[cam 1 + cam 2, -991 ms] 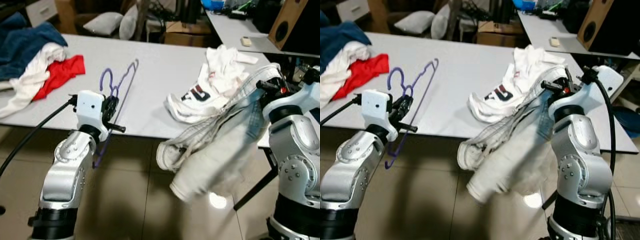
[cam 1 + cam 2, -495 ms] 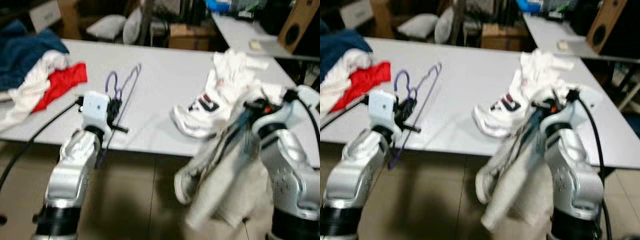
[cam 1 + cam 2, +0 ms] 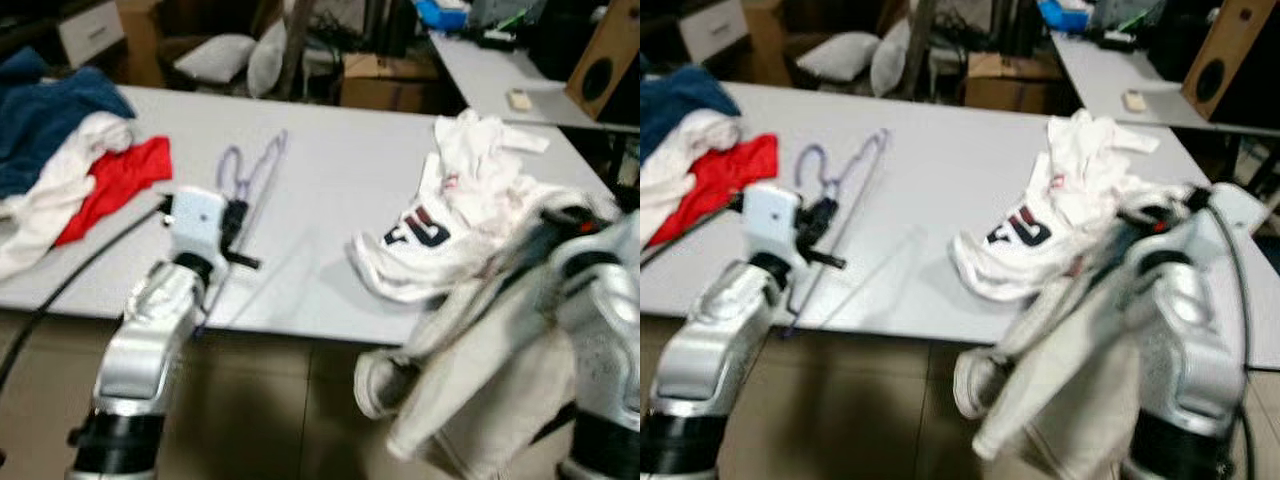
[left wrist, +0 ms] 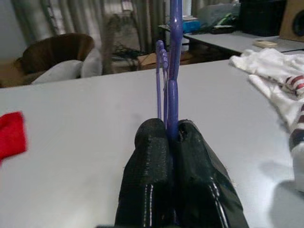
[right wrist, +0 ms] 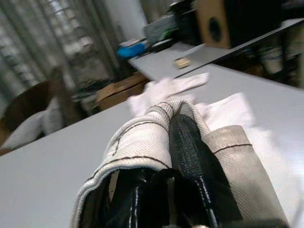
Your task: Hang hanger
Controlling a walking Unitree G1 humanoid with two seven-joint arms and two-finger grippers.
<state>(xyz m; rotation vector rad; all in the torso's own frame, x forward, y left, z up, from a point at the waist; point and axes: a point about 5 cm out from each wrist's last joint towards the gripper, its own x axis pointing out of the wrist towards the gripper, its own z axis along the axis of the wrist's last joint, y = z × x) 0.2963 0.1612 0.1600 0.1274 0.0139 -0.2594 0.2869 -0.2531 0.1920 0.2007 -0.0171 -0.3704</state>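
A purple hanger (image 3: 243,186) is held upright by the left hand (image 4: 171,137), its two black fingers (image 4: 149,156) clenched on the thin wire, as the left wrist view makes plain. The hanger is kept at the near edge of the white surface (image 3: 320,190), its hook leaning out over the top and its lower bar dropping below the edge. It is probably held this way so that the frame stays free of the top and open for a garment to be threaded on.

A pale garment (image 3: 470,370), seemingly light trousers with a striped waistband, is gripped by the right hand (image 5: 183,142). In the right wrist view the fabric is seen wrapped over and pinched between the dark fingers (image 5: 187,147), so the hand is grasping cloth. Most of the garment hangs off the front edge of the surface toward the floor (image 3: 260,410), and the right arm is blurred in the head views. The grip appears to be at the waistband, which would let the legs fall straight.

A white shirt (image 3: 450,215) with dark lettering is spread on the surface just beside the right arm. A heap of blue, white and red clothes (image 3: 75,150) is piled at the far left, well apart from the hanger.

By judgement, the garment has yet to be brought onto the hanger; the two hands are well apart.
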